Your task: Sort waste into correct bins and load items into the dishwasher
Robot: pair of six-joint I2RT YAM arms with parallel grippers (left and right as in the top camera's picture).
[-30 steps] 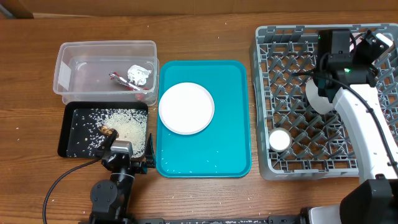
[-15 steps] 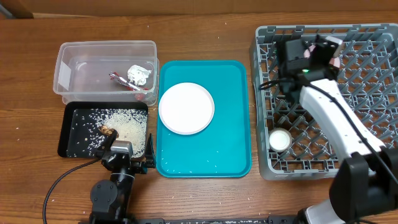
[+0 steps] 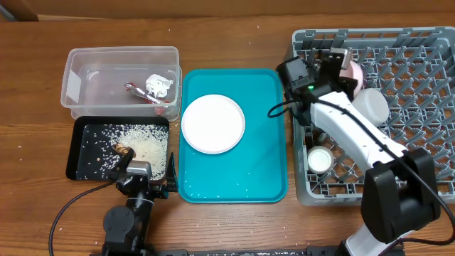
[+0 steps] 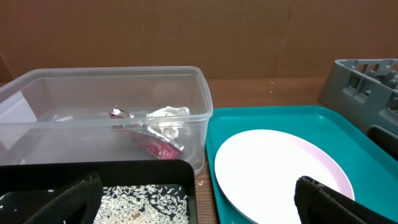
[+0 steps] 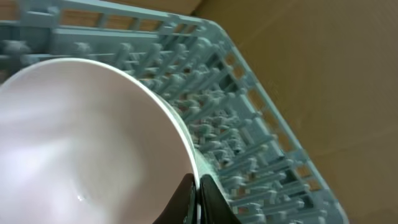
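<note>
Overhead, the right fingers (image 5: 216, 208) pinch the rim of a pinkish round bowl (image 5: 81, 143), tilted on edge over the far-left part of the large grey plastic dish rack (image 3: 426, 57). The arm hides whether the bowl touches the pegs below it. The left fingers (image 4: 74, 199) are spread beside the shallow black tray (image 3: 79, 168).

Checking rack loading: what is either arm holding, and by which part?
The right gripper pinches the pinkish bowl by its rim, over the dish rack. The left gripper is open, holding nothing.
</note>
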